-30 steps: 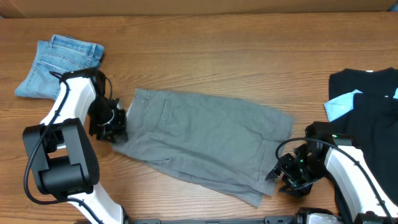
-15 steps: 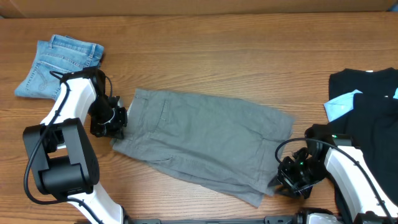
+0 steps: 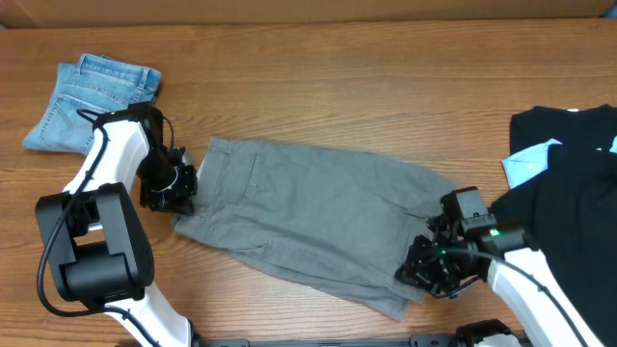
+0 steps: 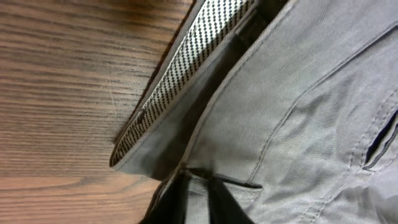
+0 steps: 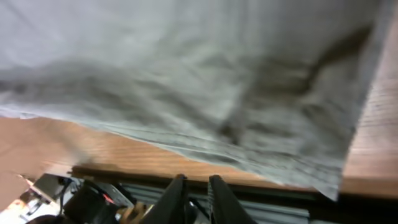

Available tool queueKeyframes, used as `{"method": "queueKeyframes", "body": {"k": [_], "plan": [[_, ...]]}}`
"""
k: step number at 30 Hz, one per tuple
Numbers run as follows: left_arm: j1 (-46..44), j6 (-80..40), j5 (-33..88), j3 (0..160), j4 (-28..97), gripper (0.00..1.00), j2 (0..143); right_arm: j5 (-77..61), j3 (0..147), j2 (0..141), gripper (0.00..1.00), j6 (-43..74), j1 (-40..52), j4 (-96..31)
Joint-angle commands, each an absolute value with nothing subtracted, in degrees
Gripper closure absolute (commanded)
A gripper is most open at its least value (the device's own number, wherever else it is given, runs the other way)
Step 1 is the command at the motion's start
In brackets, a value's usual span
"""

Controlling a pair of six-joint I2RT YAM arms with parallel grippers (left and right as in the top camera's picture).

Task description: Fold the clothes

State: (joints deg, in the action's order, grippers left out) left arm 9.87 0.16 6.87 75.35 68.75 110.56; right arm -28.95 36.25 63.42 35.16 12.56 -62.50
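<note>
Leftward, the right arm has swung in toward the hem since a second ago, while the left arm has barely shifted. Spread flat mid-table, the grey shorts (image 3: 318, 207) lie with their long axis running left to right, dipping slightly toward the near right corner. Their waistband, showing a black-and-white checked lining (image 4: 186, 74), is at the left end, and the leg hems are at the right.

The left gripper (image 3: 181, 198) sits at the waistband edge, fingers drawn together and pinching cloth there. The right gripper (image 3: 416, 275) is at the near hem corner. Its fingers (image 5: 177, 196) look almost together, but I cannot tell whether they hold fabric. Each arm thus has its own end, so a fold would bring one end across toward the other.

Denim shorts (image 3: 92, 101) lie folded far left, and black garments (image 3: 569, 154) far right on the table (image 3: 337, 87). No brand or writing is legible.
</note>
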Motion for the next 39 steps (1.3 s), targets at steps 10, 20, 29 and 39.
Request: {"method": "queueKeyframes", "body": {"k": [10, 20, 29, 39], "plan": [[10.2, 0.9, 15.3, 82.6, 70.3, 0.53, 109.4, -17.0, 36.1, 70.5, 0.94, 48.1, 6.7, -33.6], [10.0, 1.8, 16.2, 96.4, 77.4, 0.46, 109.4, -17.3, 39.3, 96.4, 0.96, 47.8, 2.1, -19.2], [10.0, 1.1, 16.6, 96.6, 75.8, 0.45, 109.4, -14.2, 49.2, 110.5, 0.96, 48.1, -1.3, -3.0], [10.0, 1.1, 16.6, 96.6, 75.4, 0.44, 109.4, -20.6, 66.5, 112.2, 0.95, 36.4, -2.0, -3.9]]}}
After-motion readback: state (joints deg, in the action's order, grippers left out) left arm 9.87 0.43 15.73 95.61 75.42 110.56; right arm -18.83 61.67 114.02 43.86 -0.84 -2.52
